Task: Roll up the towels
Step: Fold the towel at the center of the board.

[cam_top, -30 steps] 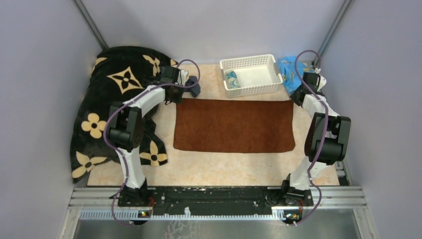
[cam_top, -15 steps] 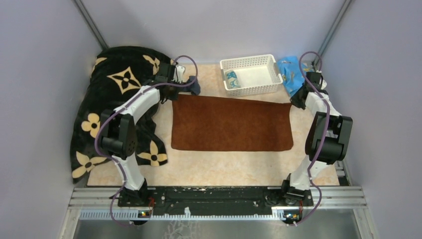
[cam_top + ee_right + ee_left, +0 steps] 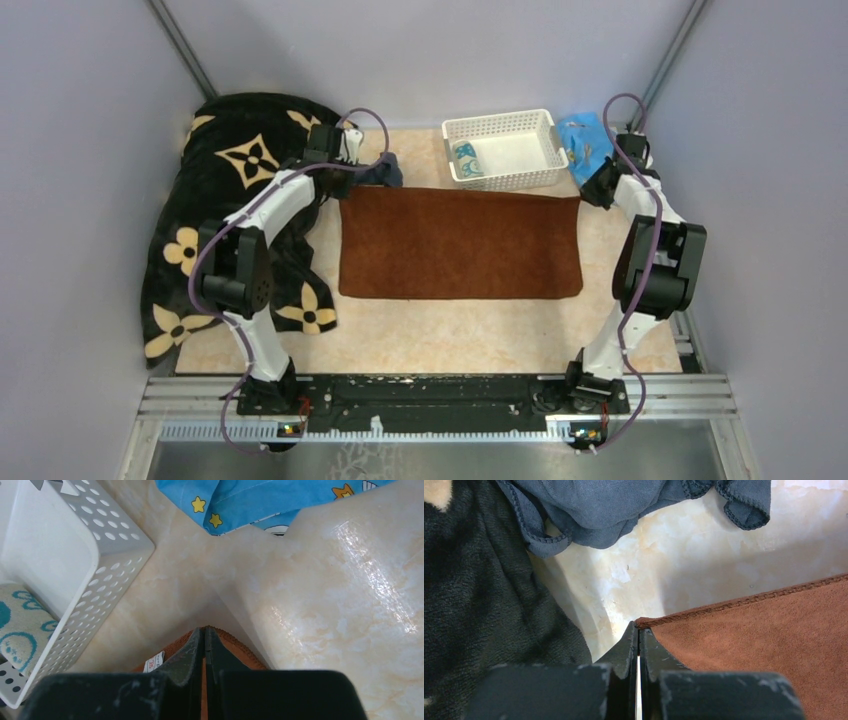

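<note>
- position: the rust-brown towel [image 3: 460,245] is spread out over the middle of the worktop [image 3: 430,335] with its far edge held up, its long axis running left to right.
- left tool [image 3: 639,630] is pressed together on the towel's far-left corner; right tool [image 3: 204,632] is pinched shut on its far-right corner.
- both tools sit on the far long edge, so the cloth's body lies toward the arm bases; a roll would likely run along the short axis, toward the near edge.
- slate towel [image 3: 624,505] is bunched just beyond the left corner; white basket [image 3: 505,180] stands just past the far edge.
</note>
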Robot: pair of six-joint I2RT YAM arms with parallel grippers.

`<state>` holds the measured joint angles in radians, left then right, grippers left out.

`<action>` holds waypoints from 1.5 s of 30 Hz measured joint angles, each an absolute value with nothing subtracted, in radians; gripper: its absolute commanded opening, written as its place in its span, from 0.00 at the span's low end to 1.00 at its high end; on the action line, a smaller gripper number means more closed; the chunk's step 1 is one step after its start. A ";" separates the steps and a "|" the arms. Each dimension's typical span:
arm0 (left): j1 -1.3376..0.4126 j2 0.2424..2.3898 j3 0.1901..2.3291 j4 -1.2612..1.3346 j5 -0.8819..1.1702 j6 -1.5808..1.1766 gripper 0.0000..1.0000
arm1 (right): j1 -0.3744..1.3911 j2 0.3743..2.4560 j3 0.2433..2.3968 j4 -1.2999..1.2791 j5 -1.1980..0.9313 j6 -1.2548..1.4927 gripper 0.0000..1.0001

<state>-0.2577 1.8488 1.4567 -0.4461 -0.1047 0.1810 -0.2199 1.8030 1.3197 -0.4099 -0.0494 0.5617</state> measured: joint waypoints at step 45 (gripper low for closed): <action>-0.232 1.641 1.229 -0.457 -0.054 0.054 0.00 | -0.270 1.518 1.037 -0.453 -0.043 0.641 0.00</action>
